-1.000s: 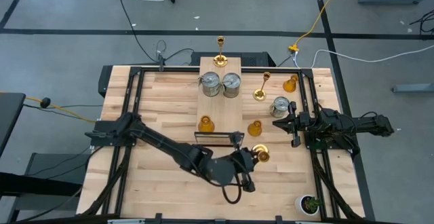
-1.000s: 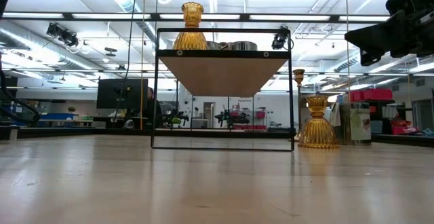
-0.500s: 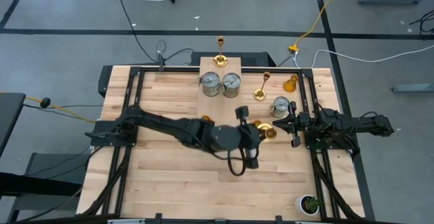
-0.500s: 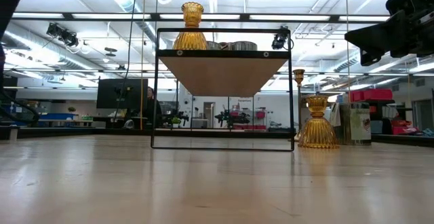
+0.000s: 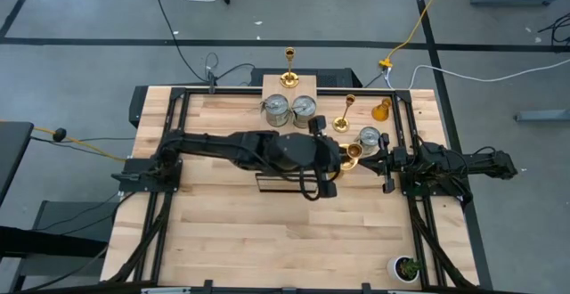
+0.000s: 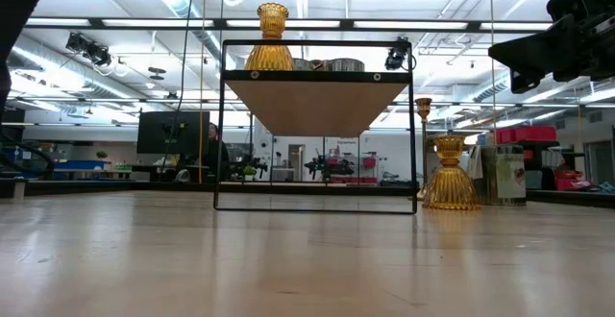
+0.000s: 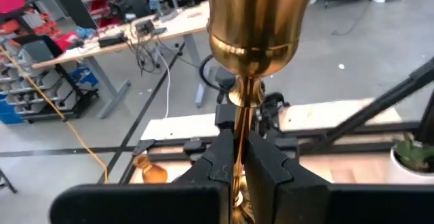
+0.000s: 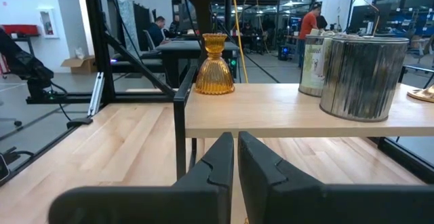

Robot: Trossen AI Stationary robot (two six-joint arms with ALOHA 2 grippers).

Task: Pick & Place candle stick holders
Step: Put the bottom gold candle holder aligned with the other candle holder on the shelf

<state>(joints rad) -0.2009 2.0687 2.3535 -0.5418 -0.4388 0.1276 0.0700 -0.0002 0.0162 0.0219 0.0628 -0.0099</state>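
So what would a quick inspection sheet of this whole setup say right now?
Surface: wooden table with a raised shelf.
Job's things: two silver cans, a gold candlestick and an amber holder on the shelf; another gold candlestick, a can and two amber holders on the table.
Clutter: small potted plant at the table's corner.
Grippers: left gripper shut on a gold candlestick, lifted; right gripper shut, empty, near the table's right edge.
Cables: yellow and black leads on the floor.
Surroundings: people at workbenches.
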